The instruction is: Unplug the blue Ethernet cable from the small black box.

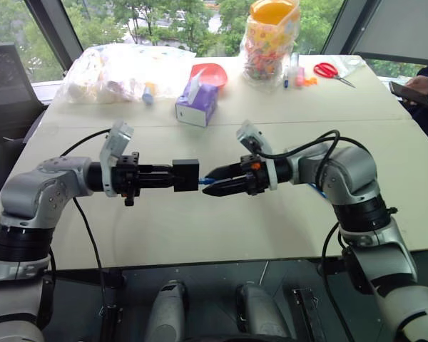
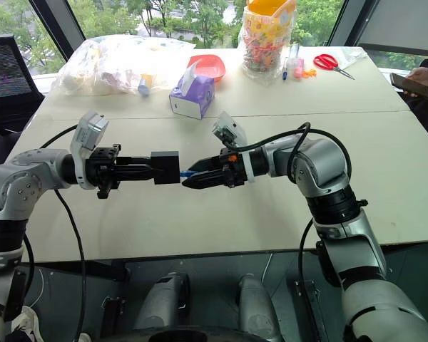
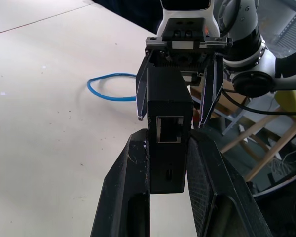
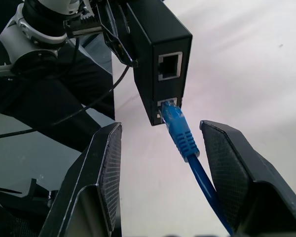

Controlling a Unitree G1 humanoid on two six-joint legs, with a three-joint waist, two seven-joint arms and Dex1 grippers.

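My left gripper (image 1: 172, 176) is shut on the small black box (image 1: 186, 174) and holds it level above the table, its two ports facing my right gripper. The blue Ethernet cable (image 4: 183, 138) is plugged into the lower port of the box (image 4: 160, 59); the port beside it is empty. My right gripper (image 1: 208, 182) points at the box from the other side. Its fingers (image 4: 106, 168) stand apart on either side of the blue plug, with a gap showing on both sides. A loop of the cable (image 3: 108, 92) lies on the table.
A purple tissue box (image 1: 197, 103), a red bowl (image 1: 210, 73), a clear bag of items (image 1: 128, 71), a jar of sweets (image 1: 271, 39) and red scissors (image 1: 332, 71) sit at the table's far side. A person's hand with a phone (image 1: 412, 90) is at the far right.
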